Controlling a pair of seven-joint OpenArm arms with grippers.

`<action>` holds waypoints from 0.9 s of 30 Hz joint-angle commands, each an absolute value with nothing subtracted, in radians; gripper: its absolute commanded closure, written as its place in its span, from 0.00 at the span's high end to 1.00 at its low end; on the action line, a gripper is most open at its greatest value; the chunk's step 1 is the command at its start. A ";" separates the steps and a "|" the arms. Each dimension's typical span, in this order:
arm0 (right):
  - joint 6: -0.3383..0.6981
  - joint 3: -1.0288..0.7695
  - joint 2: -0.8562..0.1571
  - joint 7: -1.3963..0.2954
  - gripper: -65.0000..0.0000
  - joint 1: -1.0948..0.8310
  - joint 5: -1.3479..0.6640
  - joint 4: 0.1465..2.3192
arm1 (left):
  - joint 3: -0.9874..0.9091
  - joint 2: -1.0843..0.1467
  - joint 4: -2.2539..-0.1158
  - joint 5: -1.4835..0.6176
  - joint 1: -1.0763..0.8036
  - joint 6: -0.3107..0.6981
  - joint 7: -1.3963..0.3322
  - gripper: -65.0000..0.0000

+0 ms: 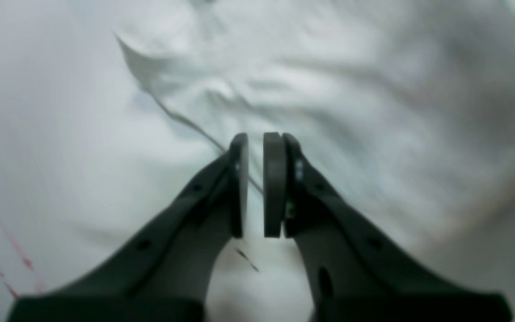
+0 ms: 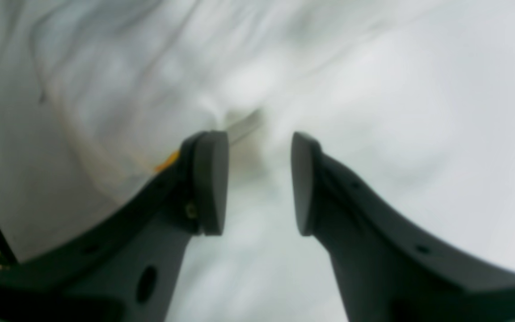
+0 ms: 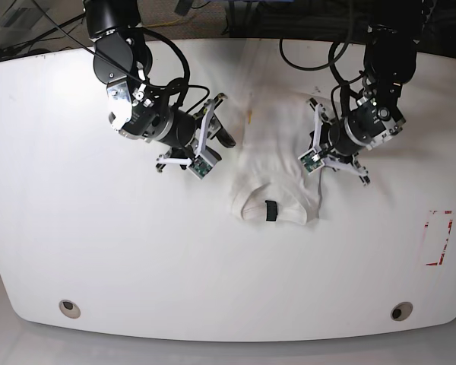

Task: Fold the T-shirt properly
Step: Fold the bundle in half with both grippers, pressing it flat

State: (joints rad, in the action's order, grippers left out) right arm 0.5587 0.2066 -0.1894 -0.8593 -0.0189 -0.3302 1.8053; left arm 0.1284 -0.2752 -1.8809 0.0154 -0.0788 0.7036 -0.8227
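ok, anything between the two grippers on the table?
Base view: only the T-shirt lies between the right gripper and the left gripper, folded narrow on the white table.

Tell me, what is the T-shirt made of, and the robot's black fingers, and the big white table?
The T-shirt looks like soft white cloth, probably cotton: it wrinkles and drapes in folds. The fingers look like hard matte black plastic, with flat pads that may be rubbery; the blur leaves that open. The table looks like a smooth, hard white board, maybe laminate, with a slight sheen.
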 commanded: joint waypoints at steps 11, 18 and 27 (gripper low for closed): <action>0.565 0.208 -0.136 -0.835 0.35 0.154 -0.630 1.667 | -0.079 -0.168 -1.900 0.013 -0.206 0.698 -0.806 0.07; 0.565 0.211 -0.062 -0.802 0.35 0.237 -0.621 1.478 | -0.077 -0.116 -1.900 0.021 -0.209 0.698 -0.808 0.07; 0.633 0.202 -0.090 -0.611 0.35 0.283 -0.400 1.234 | -0.077 -0.114 -1.899 0.021 -0.223 0.698 -0.808 0.07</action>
State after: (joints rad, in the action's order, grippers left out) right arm 0.6212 0.2066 -0.0742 -0.6582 0.2527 -0.4065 1.2388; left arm -0.0761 -0.1097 -1.8824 0.0292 -0.2253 0.7002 -0.8223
